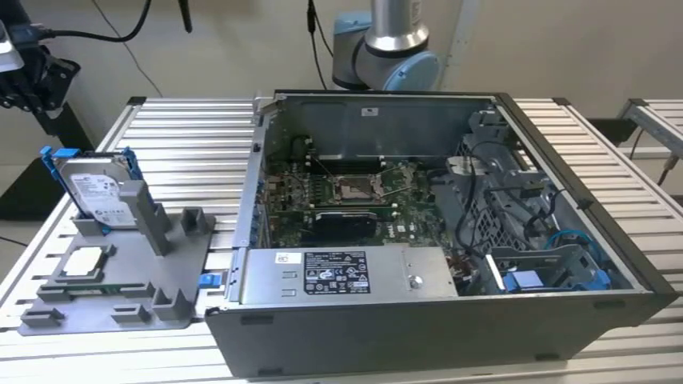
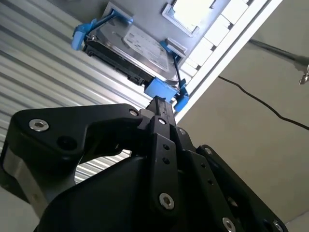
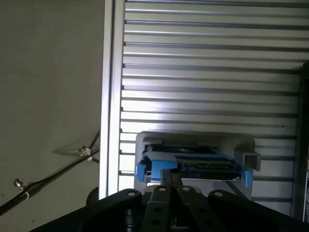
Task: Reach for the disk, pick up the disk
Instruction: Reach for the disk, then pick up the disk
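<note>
The disk [image 1: 96,188] is a silver-grey drive with a white label in a bright blue bracket. It stands upright in a grey holder [image 1: 128,272] at the exterior view's left. My gripper [image 1: 24,76] is black and hangs up at the far left, beyond the table edge and close to the disk. In the second wrist view the disk [image 2: 133,46] lies past my fingertips [image 2: 158,104]. The first wrist view shows the disk's [image 3: 193,162] edge just beyond the gripper [image 3: 171,176]. The fingers sit together, shut on nothing.
An open computer case [image 1: 427,224] fills the middle and right of the slatted metal table [image 1: 192,136]. A small square chip [image 1: 85,262] rests on the grey holder in front of the disk. Cables [image 3: 53,179] run over the floor beside the table edge.
</note>
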Controlling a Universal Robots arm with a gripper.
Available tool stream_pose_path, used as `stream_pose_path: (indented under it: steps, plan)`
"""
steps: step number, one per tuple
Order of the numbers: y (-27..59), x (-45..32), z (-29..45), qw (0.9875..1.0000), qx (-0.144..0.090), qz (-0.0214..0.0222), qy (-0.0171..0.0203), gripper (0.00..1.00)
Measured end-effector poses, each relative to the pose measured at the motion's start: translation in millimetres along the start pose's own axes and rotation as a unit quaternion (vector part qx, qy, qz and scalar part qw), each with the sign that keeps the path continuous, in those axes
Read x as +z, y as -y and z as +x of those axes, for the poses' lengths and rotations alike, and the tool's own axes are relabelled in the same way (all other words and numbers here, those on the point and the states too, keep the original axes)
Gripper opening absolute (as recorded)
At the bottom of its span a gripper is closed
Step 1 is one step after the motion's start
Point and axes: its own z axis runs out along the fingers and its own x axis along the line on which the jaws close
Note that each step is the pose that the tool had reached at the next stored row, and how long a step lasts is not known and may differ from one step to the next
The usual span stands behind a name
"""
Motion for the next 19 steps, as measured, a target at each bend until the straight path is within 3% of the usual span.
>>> stream_pose_path:
  steps: [19]
  plan:
    - [3.0,-0.1,-1.0,1.0,0.0,0.0,-0.0002,0.0]
